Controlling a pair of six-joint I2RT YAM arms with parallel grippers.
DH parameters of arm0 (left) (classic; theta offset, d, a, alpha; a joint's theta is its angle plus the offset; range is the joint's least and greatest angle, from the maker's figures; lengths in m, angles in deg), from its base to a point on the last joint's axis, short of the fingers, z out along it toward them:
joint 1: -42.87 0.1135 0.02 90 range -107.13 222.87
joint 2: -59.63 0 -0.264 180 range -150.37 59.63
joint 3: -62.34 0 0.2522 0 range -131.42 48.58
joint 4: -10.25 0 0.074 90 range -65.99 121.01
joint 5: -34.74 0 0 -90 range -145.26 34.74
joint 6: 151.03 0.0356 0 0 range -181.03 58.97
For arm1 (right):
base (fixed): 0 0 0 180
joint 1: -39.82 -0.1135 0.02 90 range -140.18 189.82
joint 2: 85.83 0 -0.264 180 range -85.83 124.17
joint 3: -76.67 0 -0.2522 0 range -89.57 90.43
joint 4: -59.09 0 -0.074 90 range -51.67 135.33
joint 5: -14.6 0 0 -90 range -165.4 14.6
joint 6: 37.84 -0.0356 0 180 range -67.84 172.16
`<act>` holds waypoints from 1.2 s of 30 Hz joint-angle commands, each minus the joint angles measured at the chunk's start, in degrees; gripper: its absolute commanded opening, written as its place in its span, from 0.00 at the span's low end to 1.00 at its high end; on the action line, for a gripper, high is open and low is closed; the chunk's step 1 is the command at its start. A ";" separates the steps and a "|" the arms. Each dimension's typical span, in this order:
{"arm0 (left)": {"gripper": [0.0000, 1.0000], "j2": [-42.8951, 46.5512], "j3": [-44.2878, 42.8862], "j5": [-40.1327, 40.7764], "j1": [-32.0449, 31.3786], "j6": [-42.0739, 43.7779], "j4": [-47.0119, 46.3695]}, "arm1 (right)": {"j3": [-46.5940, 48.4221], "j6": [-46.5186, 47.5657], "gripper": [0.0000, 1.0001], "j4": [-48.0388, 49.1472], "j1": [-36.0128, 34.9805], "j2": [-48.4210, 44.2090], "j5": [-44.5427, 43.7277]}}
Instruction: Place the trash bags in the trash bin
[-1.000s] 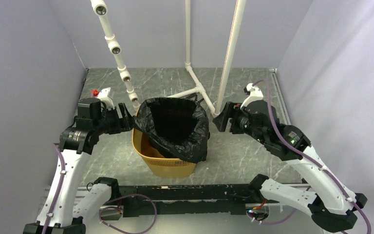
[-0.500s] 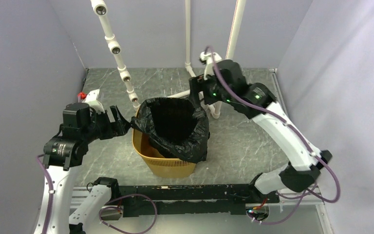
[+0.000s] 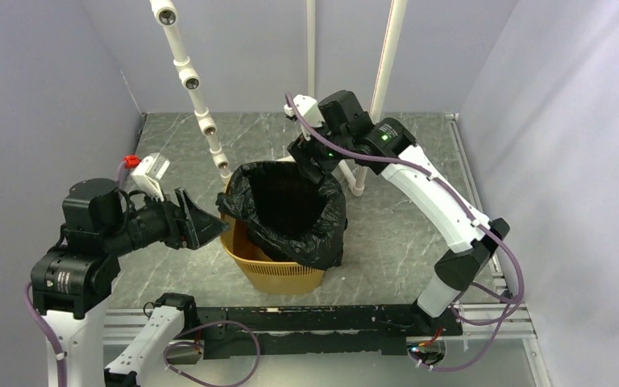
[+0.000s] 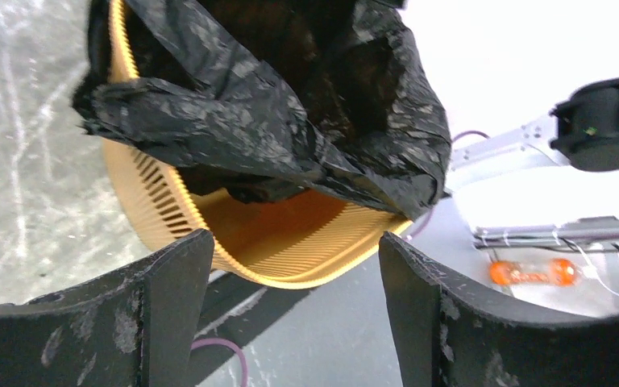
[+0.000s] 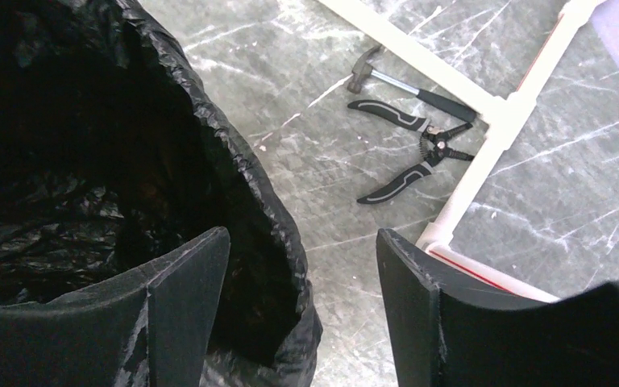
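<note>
The yellow-orange trash bin [image 3: 278, 272] stands mid-table with the crinkled black trash bag [image 3: 290, 211] lining it, draped over the rim on the right and sagging inside on the left. My left gripper [image 3: 199, 227] is open, a short way left of the bin, touching nothing. The left wrist view shows its gripper [image 4: 294, 240] gaping toward the bin [image 4: 290, 250] and the bag [image 4: 250, 121]. My right gripper [image 3: 307, 158] hangs open over the bin's far rim. In the right wrist view, the gripper [image 5: 302, 234] straddles the bag's edge [image 5: 242, 173] without closing on it.
A white pipe frame [image 3: 334, 153] stands behind the bin, with a slanted pipe [image 3: 193, 89] carrying cameras on the left. Black-handled pliers [image 5: 411, 153] and a small hammer [image 5: 387, 76] lie on the marble floor by a frame pipe [image 5: 483, 153]. Grey walls enclose three sides.
My right arm swung from the bin's right side round to its far rim. My left arm drew back from the bin's left rim, toward the near left.
</note>
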 commanded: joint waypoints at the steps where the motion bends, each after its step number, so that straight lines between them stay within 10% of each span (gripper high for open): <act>1: 0.79 -1.12 1.27 -10.37 0.04 -4.97 -1.69 | 2.38 5.23 0.69 -1.77 0.17 2.65 2.30; 19: 0.68 -1.54 4.31 -4.85 0.04 -18.22 -9.50 | -10.00 -5.50 0.11 5.94 0.51 -6.09 -9.74; 36: 0.47 -4.99 12.37 -0.13 0.04 -20.54 -22.91 | -15.20 -11.83 0.07 7.36 0.55 -7.73 -10.20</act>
